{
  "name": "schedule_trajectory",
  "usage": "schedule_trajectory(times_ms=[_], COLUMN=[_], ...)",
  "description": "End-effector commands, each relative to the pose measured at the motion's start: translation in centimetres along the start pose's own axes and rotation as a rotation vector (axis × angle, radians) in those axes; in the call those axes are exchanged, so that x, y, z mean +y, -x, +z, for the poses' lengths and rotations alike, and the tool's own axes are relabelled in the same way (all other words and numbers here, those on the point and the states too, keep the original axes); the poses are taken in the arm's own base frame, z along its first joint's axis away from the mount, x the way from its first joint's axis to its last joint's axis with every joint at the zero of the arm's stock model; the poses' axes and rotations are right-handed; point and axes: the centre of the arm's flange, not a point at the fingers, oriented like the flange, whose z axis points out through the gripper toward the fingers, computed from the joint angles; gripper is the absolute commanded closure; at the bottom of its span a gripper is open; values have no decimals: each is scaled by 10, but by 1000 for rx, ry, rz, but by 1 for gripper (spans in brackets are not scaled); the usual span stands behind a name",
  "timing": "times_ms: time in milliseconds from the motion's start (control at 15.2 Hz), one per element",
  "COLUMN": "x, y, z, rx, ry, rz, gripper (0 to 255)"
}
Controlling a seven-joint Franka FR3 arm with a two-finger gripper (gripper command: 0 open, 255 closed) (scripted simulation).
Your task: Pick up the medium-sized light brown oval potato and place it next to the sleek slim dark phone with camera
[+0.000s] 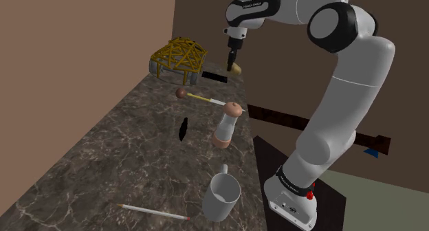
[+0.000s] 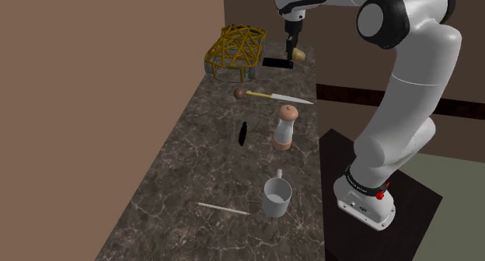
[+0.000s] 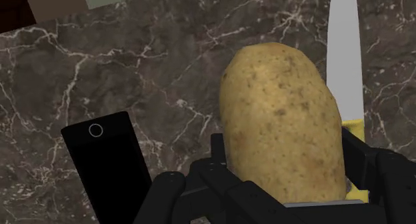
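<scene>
A light brown oval potato (image 3: 283, 119) sits clasped between my black fingers (image 3: 220, 164). My gripper (image 1: 234, 62) hangs shut on the potato (image 1: 238, 68) above the far end of the marble counter (image 1: 137, 161). The slim black phone (image 3: 107, 166) lies flat on the counter just beside and below the potato, its round camera ring facing up. In the second exterior view the gripper (image 2: 291, 48) holds the potato (image 2: 299, 56) above the phone's (image 2: 276, 62) right end. In the shoulder view the phone (image 1: 214, 77) lies next to the basket.
A woven yellow basket (image 1: 179, 58) stands at the counter's far end. A yellow-handled knife (image 1: 206, 99) lies nearby, its blade (image 3: 343, 49) close to the potato. Nearer the stand are a pepper mill (image 1: 227, 125), a small dark object (image 1: 183, 128), a white mug (image 1: 221, 195) and a thin stick (image 1: 155, 211).
</scene>
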Motion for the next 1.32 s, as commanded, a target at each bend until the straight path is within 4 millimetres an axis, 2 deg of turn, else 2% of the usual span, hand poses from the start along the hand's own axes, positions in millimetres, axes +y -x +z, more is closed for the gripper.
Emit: schedule_trajectory(times_ms=[0, 858, 924, 1254], x=[23, 185, 187, 188], y=[10, 67, 67, 65], z=[-1, -5, -5, 21], rx=[0, 0, 0, 0], ry=[0, 0, 0, 0], rz=[-1, -1, -1, -1], gripper=[255, 255, 255, 255])
